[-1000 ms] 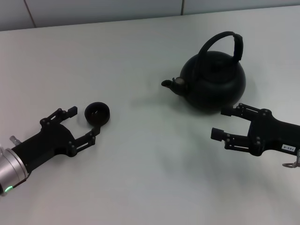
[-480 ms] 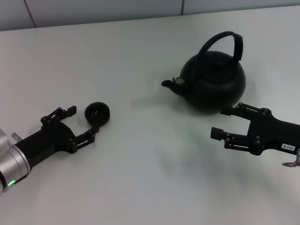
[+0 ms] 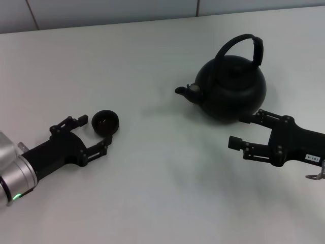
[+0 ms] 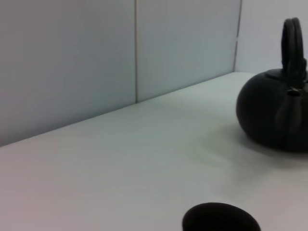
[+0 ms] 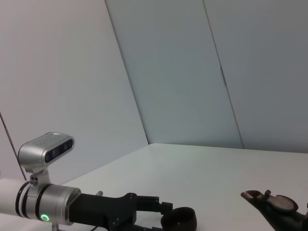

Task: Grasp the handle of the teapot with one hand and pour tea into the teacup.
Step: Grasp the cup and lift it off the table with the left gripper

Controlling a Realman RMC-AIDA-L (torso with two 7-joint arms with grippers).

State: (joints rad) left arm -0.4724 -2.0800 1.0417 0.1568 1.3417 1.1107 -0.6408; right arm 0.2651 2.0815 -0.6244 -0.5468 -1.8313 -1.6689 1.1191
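Observation:
The matte-black teapot (image 3: pixel 232 91) stands at the right of the white table, its spout pointing left and its arched handle (image 3: pixel 242 44) upright; it also shows in the left wrist view (image 4: pixel 274 110). The small black teacup (image 3: pixel 105 122) sits at the left and shows in the left wrist view (image 4: pixel 220 219) and the right wrist view (image 5: pixel 179 222). My left gripper (image 3: pixel 94 134) is open, just short of the teacup, with the cup near the gap's far end. My right gripper (image 3: pixel 242 131) is open above the table just in front of the teapot's body.
The white table (image 3: pixel 152 66) runs back to a pale panelled wall (image 4: pixel 96 57). The left arm's silver wrist (image 5: pixel 48 202) shows in the right wrist view. The teapot's spout tip (image 5: pixel 269 204) shows at the right wrist view's lower corner.
My left gripper has eased slightly down and forward, toward the teacup. The right gripper, teapot and teacup have not moved.

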